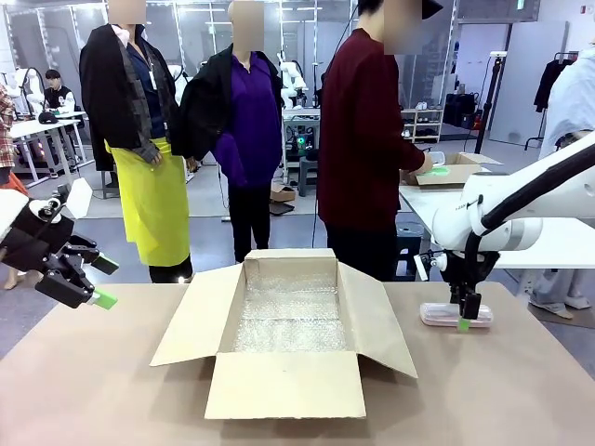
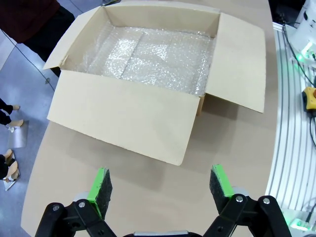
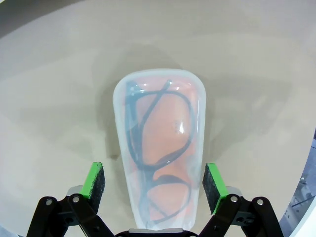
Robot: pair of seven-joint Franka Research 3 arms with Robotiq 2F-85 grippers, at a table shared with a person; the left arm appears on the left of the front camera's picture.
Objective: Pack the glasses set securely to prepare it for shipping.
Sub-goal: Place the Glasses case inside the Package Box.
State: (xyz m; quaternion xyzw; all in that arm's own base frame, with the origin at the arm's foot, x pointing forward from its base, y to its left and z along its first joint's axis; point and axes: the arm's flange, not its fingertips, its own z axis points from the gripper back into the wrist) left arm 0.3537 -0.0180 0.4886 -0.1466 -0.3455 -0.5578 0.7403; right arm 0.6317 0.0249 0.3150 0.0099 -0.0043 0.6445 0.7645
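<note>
A pink clear-lidded glasses case point(image 3: 158, 148) lies flat on the table, showing a dark-framed pair inside; in the front view the case point(image 1: 442, 314) sits right of the box. My right gripper point(image 3: 158, 183) hangs just over it, open, with a green pad on each side of the case's near end and a small gap at both. Seen from the front, the right gripper point(image 1: 469, 316) points straight down at the case. My left gripper point(image 2: 160, 183) is open and empty, held above the table's left side point(image 1: 84, 279).
An open cardboard box point(image 1: 290, 316) lined with bubble wrap point(image 2: 148, 57) stands mid-table, its flaps spread outward. A person in a dark red top point(image 1: 358, 139) stands behind the far edge. A second table with a small box point(image 1: 451, 172) is behind on the right.
</note>
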